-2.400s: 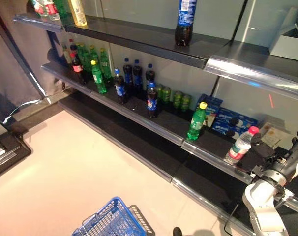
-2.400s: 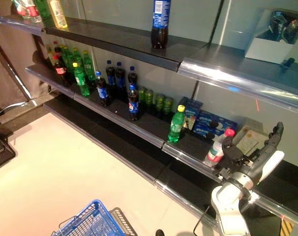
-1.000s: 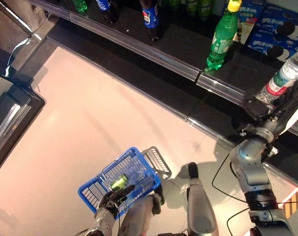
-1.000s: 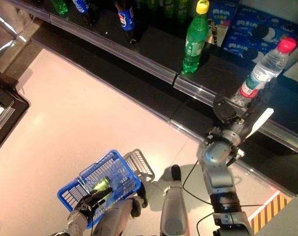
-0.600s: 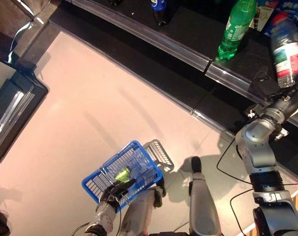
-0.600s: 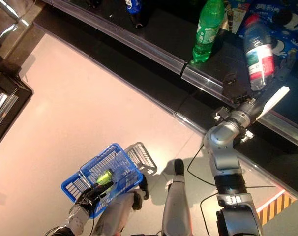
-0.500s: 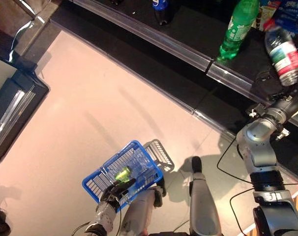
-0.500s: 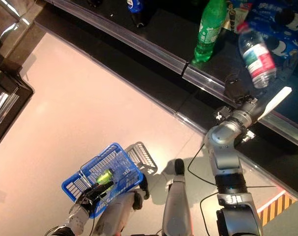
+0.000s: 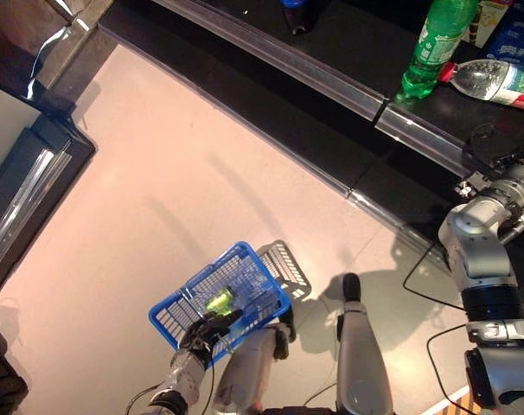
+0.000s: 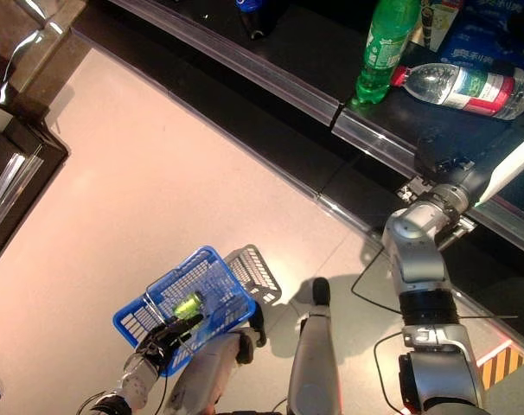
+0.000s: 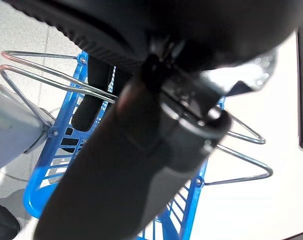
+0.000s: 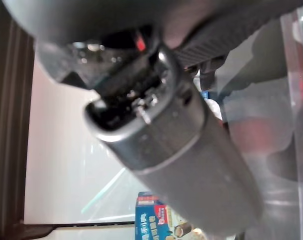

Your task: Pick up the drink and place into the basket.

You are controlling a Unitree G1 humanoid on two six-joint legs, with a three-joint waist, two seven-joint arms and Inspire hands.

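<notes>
A clear water bottle (image 10: 461, 86) with a red cap and a red label lies on its side on the low black shelf (image 10: 271, 82). It rests just past a standing green bottle (image 10: 383, 47). My right hand (image 10: 456, 160) hovers at the shelf's front edge, a little short of the fallen bottle. The hand is open and holds nothing, with a white shell on its back. Down at the lower left, my left hand (image 9: 206, 331) is shut on the wire handles (image 11: 56, 80) of the blue basket (image 9: 193, 279). A green can (image 9: 217, 301) lies inside the basket.
Blue snack boxes (image 10: 491, 39) stand behind the fallen bottle, and a dark cola bottle (image 10: 258, 13) is further left on the shelf. The basket's grey grid-like shadow falls on the floor beside it. A dark low platform (image 9: 20, 186) borders the pale floor at the left.
The water bottle has tipped from a tilt against my right hand to flat on the shelf, out of the hand. The camera has shifted slightly. The basket hand holds as before.
</notes>
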